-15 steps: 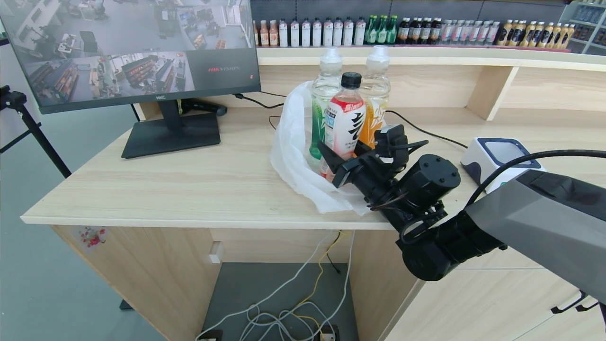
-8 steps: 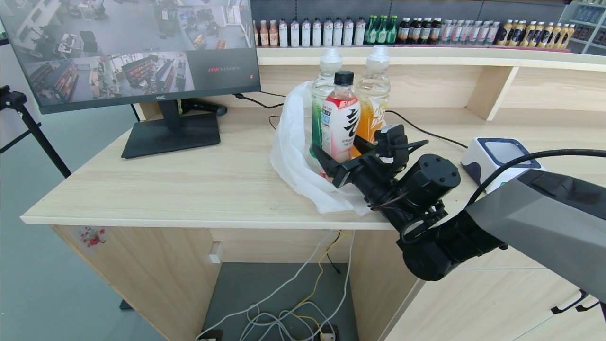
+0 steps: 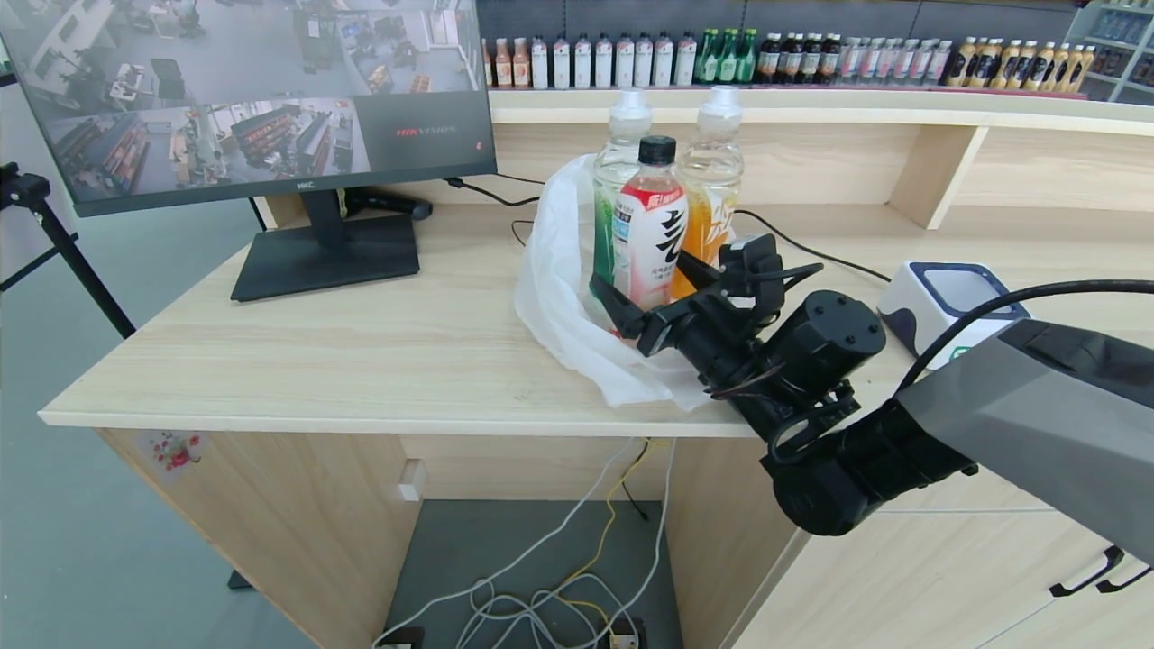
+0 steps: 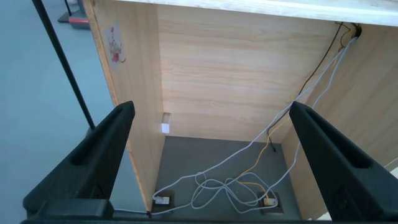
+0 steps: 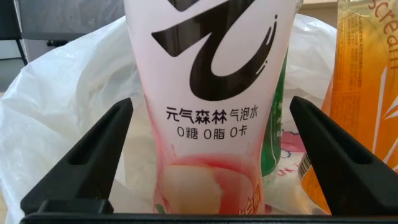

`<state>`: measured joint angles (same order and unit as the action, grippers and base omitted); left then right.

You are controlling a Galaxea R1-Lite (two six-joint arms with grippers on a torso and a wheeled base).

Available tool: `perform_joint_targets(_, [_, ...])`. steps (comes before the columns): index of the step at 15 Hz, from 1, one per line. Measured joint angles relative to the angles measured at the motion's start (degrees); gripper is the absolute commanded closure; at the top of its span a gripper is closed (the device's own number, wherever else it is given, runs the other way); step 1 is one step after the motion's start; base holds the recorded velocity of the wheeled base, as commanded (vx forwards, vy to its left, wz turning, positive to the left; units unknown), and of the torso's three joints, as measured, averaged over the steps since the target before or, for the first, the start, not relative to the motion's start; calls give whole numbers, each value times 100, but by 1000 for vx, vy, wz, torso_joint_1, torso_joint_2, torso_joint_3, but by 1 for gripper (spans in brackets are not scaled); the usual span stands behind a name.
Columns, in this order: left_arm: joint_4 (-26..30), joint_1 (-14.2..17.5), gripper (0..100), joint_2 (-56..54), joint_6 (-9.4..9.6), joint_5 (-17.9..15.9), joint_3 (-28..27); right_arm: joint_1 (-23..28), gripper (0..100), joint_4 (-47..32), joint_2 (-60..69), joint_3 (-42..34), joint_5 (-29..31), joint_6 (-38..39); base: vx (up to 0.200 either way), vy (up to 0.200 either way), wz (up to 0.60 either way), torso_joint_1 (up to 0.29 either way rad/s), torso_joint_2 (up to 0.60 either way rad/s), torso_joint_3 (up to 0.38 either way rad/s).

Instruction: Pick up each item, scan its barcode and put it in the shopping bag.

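Note:
A pink-and-white bottle point(image 3: 649, 225) point(image 5: 208, 93) with a black cap stands upright in the white shopping bag point(image 3: 554, 297) point(image 5: 56, 137) on the counter. Behind it in the bag stand a green-labelled bottle point(image 3: 613, 171) point(image 5: 277, 124) and an orange-labelled one point(image 3: 712, 189) point(image 5: 367, 93). My right gripper point(image 3: 654, 288) point(image 5: 209, 109) is open, one finger on each side of the pink bottle's lower part, not touching it. My left gripper point(image 4: 211, 112) is open and holds nothing, low in front of the counter's wooden front.
A white barcode scanner point(image 3: 942, 302) sits on the counter to the right of the bag. A monitor point(image 3: 252, 90) stands at the back left. Cables point(image 4: 249, 180) hang and coil on the floor under the counter. Shelves of bottles point(image 3: 784, 59) line the far wall.
The pink bottle went from tilted in my right gripper to upright in the bag. The right gripper opened and stayed around the bottle.

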<state>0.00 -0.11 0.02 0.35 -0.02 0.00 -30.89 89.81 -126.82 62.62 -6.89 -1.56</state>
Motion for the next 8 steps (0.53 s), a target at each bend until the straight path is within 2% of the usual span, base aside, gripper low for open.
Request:
perform_joint_targets(3, [0,4,0,0,-2,2,0,0,0,7,256,-174,18,-7,0,0,0,0,0,0])
perform_joint_targets(8, [0,1,0,0,9,2,0,-11,0,11,1008,-1075,22,0,0,0,0,0,0,0])
